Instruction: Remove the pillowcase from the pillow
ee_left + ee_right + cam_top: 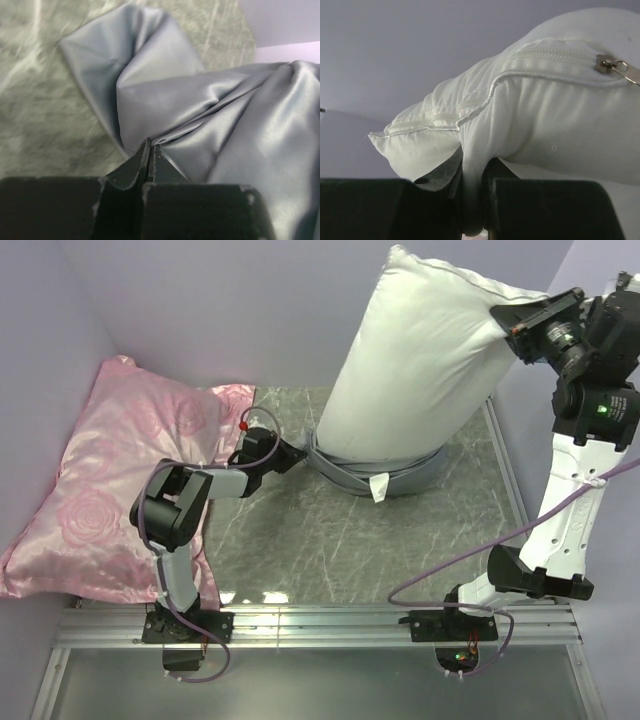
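Observation:
The plump white pillow stands tilted on end, its top held high at the back right. My right gripper is shut on a fold of the pillow near its zipper seam. The silver-grey pillowcase is bunched round the pillow's bottom end on the table, with a small white tag showing. My left gripper is low at the pillowcase's left edge, shut on a fold of the pillowcase.
A large pink rose-patterned pillow lies at the left against the wall. The table has a grey marbled top. Lilac walls close in the left, back and right sides. A metal rail runs along the near edge.

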You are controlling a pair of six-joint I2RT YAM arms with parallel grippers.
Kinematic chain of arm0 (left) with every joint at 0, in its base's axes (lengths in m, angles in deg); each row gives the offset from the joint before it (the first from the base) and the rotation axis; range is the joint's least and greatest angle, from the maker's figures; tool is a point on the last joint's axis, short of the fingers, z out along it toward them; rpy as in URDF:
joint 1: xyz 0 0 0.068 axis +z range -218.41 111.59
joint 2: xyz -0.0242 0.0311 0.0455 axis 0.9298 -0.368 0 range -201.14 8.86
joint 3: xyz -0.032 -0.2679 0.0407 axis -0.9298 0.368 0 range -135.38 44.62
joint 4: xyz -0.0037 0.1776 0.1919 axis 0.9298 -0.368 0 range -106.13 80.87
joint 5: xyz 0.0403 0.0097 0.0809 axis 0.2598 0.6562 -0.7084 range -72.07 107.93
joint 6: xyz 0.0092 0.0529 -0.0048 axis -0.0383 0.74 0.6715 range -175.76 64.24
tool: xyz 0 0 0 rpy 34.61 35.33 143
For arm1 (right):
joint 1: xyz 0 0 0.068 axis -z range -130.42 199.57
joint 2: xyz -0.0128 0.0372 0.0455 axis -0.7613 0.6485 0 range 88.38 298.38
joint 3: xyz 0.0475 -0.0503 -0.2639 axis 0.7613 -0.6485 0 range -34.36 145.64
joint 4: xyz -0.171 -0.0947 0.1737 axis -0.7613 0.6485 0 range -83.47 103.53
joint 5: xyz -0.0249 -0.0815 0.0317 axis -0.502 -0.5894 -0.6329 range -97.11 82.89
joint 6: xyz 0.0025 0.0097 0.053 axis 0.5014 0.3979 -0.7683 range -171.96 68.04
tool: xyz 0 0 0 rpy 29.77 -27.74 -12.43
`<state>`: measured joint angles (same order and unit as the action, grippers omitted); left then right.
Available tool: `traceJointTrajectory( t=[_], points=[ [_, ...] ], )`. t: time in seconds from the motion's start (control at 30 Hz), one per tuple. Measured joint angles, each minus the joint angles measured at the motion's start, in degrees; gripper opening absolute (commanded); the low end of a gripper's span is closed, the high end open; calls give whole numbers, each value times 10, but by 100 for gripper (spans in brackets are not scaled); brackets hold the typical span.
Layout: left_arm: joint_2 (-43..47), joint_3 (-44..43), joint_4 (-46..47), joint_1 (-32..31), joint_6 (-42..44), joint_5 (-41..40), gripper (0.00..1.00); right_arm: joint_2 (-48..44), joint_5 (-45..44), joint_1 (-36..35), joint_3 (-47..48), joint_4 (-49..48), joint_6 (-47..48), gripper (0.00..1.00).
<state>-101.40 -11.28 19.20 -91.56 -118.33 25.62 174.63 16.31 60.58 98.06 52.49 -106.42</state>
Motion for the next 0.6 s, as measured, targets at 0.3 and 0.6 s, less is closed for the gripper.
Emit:
traceJointTrajectory(
  t=[0.3,0.6],
  points=[
    [27,-50,-35,17,21,-6,0,0,61,110,0,-56,-124,0],
    [34,-56,-41,44,11,23,0,-2,125,186,0,-101,-212,0]
  ],
)
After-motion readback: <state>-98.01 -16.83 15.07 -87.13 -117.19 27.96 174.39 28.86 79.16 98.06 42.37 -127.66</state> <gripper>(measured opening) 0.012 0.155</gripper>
